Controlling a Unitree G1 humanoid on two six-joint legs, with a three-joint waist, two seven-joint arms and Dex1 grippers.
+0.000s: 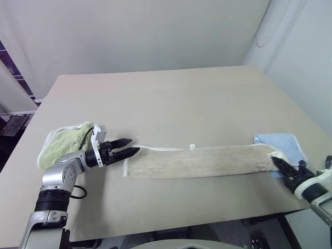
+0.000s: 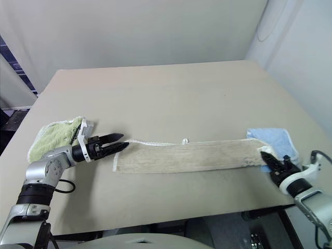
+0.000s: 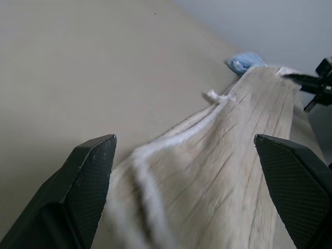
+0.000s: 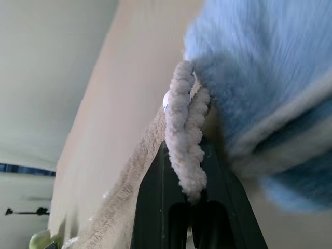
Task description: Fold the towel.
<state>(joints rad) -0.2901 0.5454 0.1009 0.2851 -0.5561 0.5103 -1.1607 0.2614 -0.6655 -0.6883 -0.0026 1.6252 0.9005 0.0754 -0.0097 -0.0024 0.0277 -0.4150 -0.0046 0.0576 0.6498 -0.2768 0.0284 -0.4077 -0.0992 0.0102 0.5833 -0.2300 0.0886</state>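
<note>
The towel [image 1: 197, 162], beige terry with white corded edging and a small white loop [image 1: 192, 147], lies stretched as a long narrow strip across the front of the table [image 1: 171, 98]. My left gripper [image 1: 134, 146] is open at the strip's left end. In the left wrist view its fingers [image 3: 88, 176] stand wide apart on either side of the towel's [image 3: 233, 155] near corner. My right gripper [image 1: 274, 161] is shut on the towel's right end. The right wrist view shows the corded edge [image 4: 185, 129] pinched between the black fingers [image 4: 150, 207].
A light green folded towel [image 1: 62, 144] lies just behind my left gripper near the table's left edge. A light blue folded towel [image 1: 282, 144] sits against the beige towel's right end, beside my right gripper. The table's front edge [image 1: 207, 217] runs close below the strip.
</note>
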